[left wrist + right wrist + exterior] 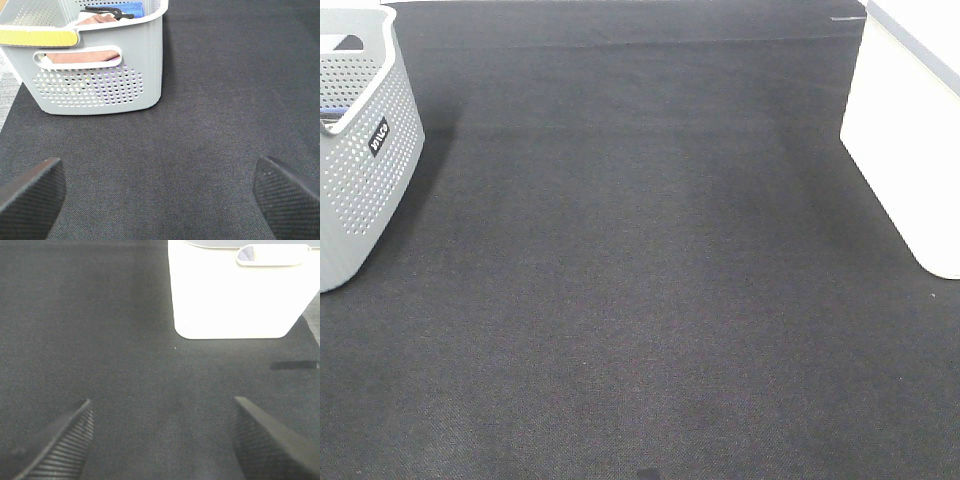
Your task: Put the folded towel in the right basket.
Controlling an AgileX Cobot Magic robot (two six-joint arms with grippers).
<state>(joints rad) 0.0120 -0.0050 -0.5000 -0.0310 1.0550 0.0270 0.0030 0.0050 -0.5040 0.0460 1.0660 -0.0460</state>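
Note:
A grey perforated basket [365,150] stands at the left edge of the dark mat; the left wrist view shows it [100,85] holding a folded reddish-brown towel [82,55], plus something blue and a black object. A white solid basket [910,150] stands at the right edge and also shows in the right wrist view [235,295]. My left gripper [157,197] is open and empty above the mat, short of the grey basket. My right gripper [162,440] is open and empty above the mat, short of the white basket. Neither gripper shows in the exterior high view.
The dark grey mat [640,280] covers the whole work surface between the two baskets. A yellow strip [37,36] lies on the grey basket's rim. A short dark mark [292,365] lies on the mat beside the white basket.

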